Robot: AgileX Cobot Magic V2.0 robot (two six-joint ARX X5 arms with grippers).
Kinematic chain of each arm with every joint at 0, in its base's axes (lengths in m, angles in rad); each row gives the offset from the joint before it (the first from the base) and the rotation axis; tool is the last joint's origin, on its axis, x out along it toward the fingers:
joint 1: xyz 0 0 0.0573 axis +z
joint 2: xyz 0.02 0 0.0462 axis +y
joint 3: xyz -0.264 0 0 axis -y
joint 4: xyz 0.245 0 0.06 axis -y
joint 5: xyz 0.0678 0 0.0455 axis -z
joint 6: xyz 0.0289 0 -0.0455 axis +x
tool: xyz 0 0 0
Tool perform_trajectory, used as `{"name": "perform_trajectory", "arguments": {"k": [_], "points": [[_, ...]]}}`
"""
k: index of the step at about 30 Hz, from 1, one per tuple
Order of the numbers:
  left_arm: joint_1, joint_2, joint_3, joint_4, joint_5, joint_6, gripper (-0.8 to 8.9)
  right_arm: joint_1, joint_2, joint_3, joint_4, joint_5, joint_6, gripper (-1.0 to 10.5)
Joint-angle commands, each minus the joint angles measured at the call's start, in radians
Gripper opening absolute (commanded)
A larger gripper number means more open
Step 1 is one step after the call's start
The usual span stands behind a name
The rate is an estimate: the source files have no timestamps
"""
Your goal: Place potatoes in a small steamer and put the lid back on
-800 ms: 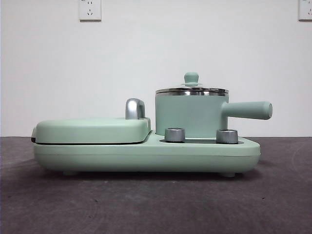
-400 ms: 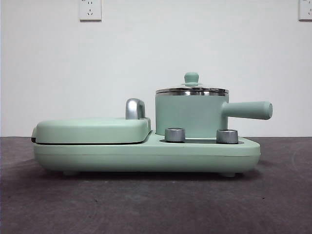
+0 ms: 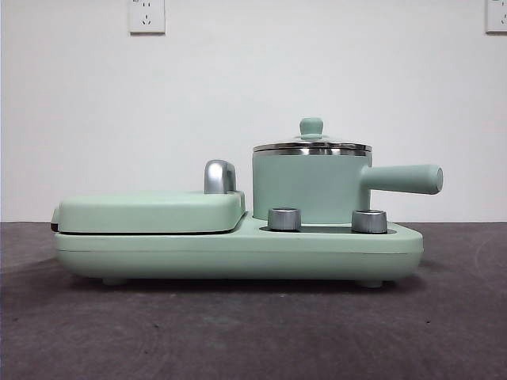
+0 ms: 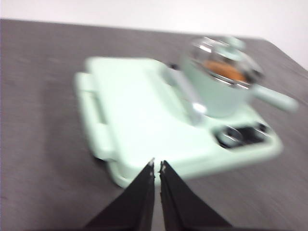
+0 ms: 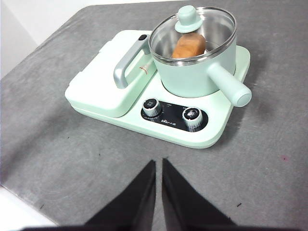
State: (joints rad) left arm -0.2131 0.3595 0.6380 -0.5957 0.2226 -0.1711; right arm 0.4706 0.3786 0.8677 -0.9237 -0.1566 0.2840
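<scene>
The small steamer [image 3: 310, 188] stands on the right side of a mint-green cooker base [image 3: 238, 253], its stick handle pointing right. The glass lid [image 3: 311, 145] with its green knob rests on the steel rim. Through the lid [image 5: 192, 33] I see the orange-brown potato [image 5: 189, 45] inside the steamer [image 5: 195, 72]; it also shows blurred in the left wrist view as the potato [image 4: 224, 70]. My left gripper [image 4: 157, 166] is shut and empty, back from the cooker. My right gripper [image 5: 159, 163] is shut and empty, over bare table in front of the cooker. No arm appears in the front view.
A flat mint-green grill cover [image 3: 150, 210] with a chrome handle [image 3: 219, 176] fills the cooker's left half. Two steel dials [image 3: 283, 218] sit at the front. The table edge [image 5: 19, 211] lies near my right gripper. Wall sockets [image 3: 146, 16] hang behind.
</scene>
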Motion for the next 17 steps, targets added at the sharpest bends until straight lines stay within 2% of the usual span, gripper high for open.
{"name": "perform_trajectory", "arguments": {"k": [1, 4, 7, 12, 17], "points": [[0.072, -0.062, -0.134, 0.178, -0.003, 0.062, 0.19, 0.005, 0.004, 0.006, 0.011, 0.001, -0.005, 0.2], [0.123, -0.132, -0.293, 0.337, -0.002, 0.062, 0.19, 0.005, 0.004, 0.006, 0.011, 0.0, -0.005, 0.2], [0.154, -0.208, -0.422, 0.406, -0.002, 0.062, 0.19, 0.005, 0.004, 0.006, 0.011, 0.001, -0.005, 0.2], [0.185, -0.31, -0.558, 0.41, -0.02, 0.084, 0.19, 0.005, 0.004, 0.006, 0.011, 0.0, -0.005, 0.2], [0.188, -0.356, -0.624, 0.416, -0.061, 0.08, 0.19, 0.005, 0.004, 0.006, 0.012, 0.001, -0.005, 0.2]]}}
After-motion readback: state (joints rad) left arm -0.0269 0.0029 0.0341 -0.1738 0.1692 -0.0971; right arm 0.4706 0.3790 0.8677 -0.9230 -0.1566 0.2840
